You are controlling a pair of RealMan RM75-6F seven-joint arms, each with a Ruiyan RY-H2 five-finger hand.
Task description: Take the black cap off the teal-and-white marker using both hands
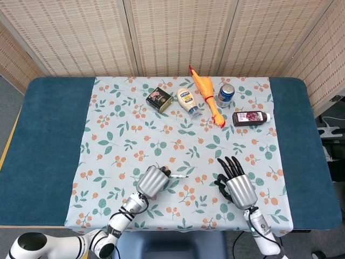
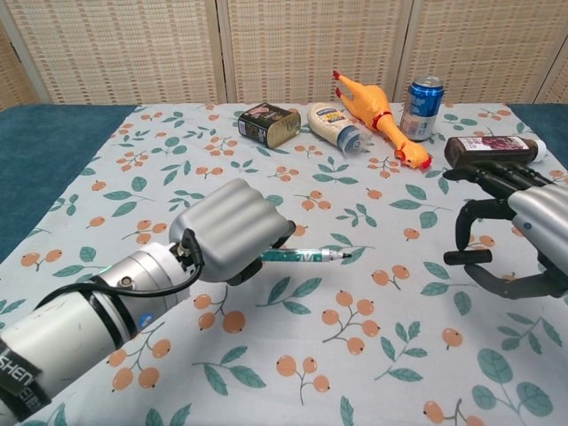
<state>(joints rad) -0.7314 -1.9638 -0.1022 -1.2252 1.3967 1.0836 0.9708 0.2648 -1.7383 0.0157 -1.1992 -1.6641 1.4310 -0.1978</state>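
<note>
Cap off: left hand (image 2: 229, 232) fisted around teal-and-white marker (image 2: 306, 256), bare tip pointing right. Right hand (image 2: 519, 232) pinches black cap (image 2: 467, 257), well apart to the right on roughly the same axis, above the worktop (image 2: 71, 151).

Cap (image 2: 468, 257) right of marker (image 2: 306, 256)

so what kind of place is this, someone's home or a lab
Probably a lab test bench: woven folding screens fence off the table, and unrelated props like a rubber chicken sit on its floral cloth.
</note>
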